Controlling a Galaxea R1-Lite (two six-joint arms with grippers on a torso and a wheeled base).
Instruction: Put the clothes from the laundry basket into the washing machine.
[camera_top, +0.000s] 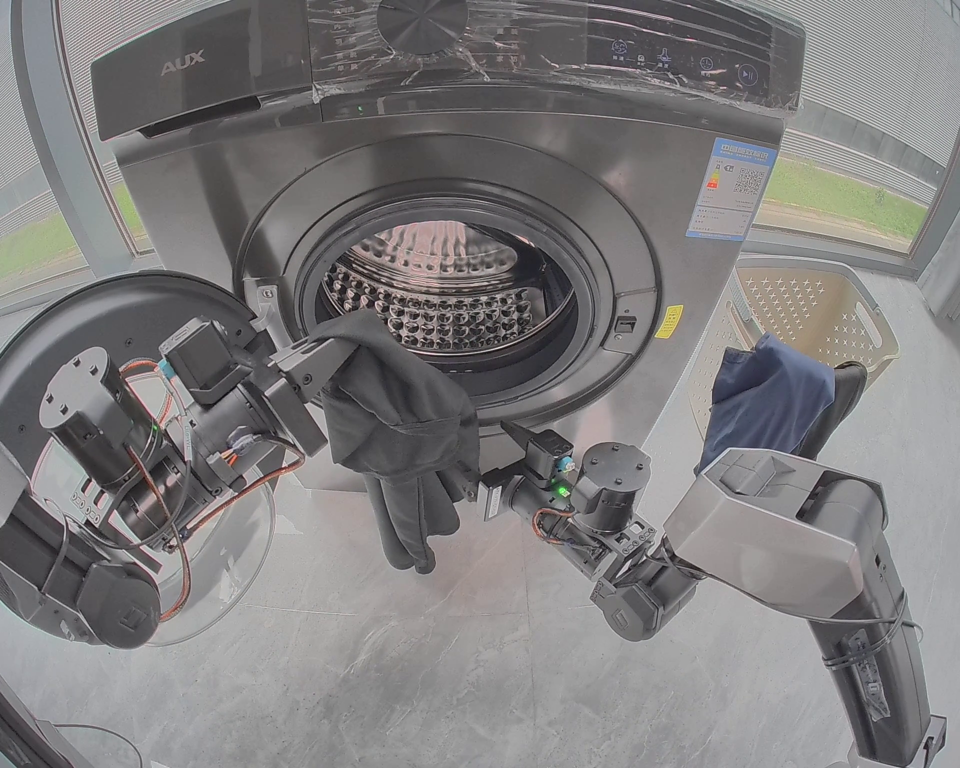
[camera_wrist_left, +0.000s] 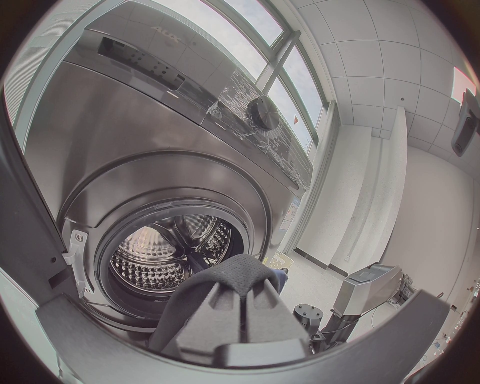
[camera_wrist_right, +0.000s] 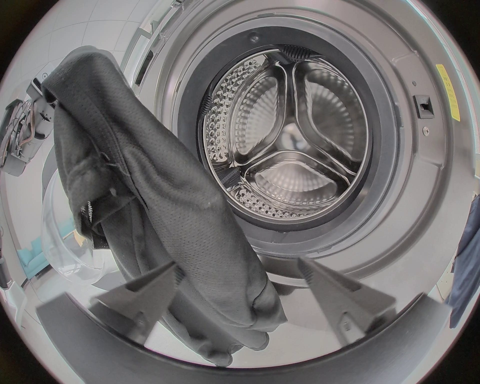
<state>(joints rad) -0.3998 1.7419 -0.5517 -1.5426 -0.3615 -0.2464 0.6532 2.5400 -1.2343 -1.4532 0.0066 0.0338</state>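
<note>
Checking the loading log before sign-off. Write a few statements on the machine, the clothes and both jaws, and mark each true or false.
1. The washing machine has its door open. True.
2. The drum holds clothes. False: no clothes show inside it.
3. The left arm's jaws are shut on a black garment. True.
4. The right arm's jaws grip the blue garment. False: they stand open by the black garment's lower part; the blue one hangs over the basket rim.
</note>
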